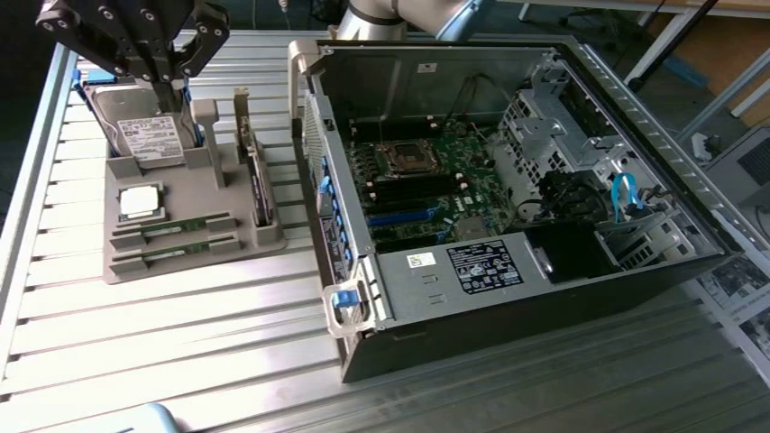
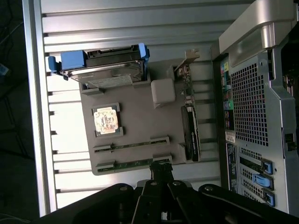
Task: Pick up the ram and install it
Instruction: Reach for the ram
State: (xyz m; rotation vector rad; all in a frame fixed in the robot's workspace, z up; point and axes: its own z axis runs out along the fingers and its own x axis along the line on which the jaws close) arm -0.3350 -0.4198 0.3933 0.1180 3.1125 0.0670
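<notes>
Slatted aluminium table (image 1: 144, 343). Grey holder (image 1: 198, 197), left of frame: ram (image 1: 180, 226) and its twin (image 1: 183, 250) seated in their slots, untouched. My gripper (image 1: 160, 78), upper left, above the hard drive (image 1: 144, 135): clenched, empty. Step: approach, nothing picked. Judgement: shut jaws cannot take a stick as they stand.

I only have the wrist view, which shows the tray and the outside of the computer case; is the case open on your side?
Observer: Yes, the computer case has its side panel off, and the motherboard is exposed.
Operator: Thank you; how high is the hand over the tray?
Observer: The hand hangs shut well above the tray, touching neither of the ram sticks.
</notes>
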